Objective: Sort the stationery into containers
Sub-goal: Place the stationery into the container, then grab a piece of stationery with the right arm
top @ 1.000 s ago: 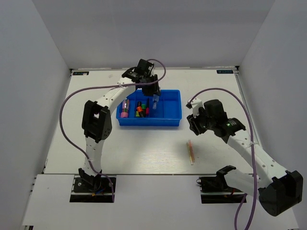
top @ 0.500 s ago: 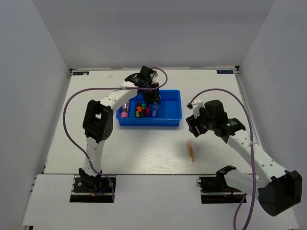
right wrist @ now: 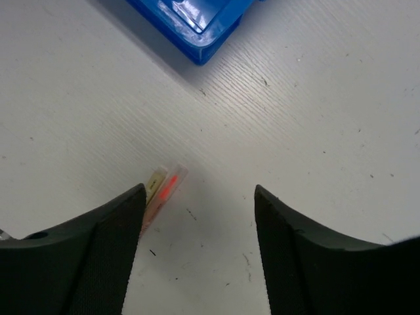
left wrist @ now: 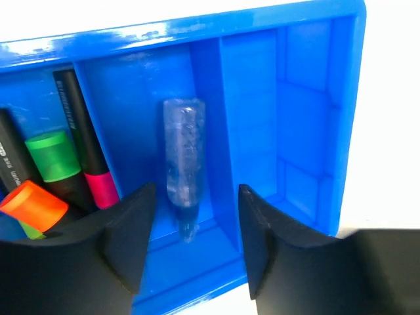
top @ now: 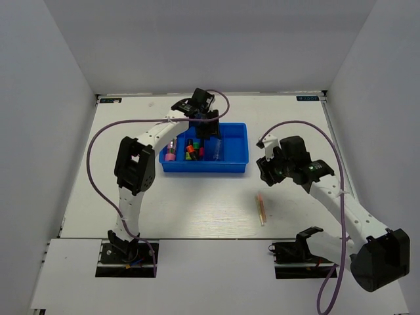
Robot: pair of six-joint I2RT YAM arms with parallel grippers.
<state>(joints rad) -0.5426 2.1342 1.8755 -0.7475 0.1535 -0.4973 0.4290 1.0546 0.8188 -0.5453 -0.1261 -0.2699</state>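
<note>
left gripper (left wrist: 195,200): hanging over the blue tray (left wrist: 197,29), jaws standing apart, gripping nothing
clear pen (left wrist: 182,151): lying loose in the tray's third compartment from the left, top view
markers (left wrist: 54,157): sitting in the compartment next door
pink tube (top: 170,149): lying in the leftmost compartment
right gripper (right wrist: 198,197): hovering over the table (top: 197,210), jaws apart, holding nothing
pale sticks (right wrist: 161,187): lying on the table under it, outside the tray
</note>
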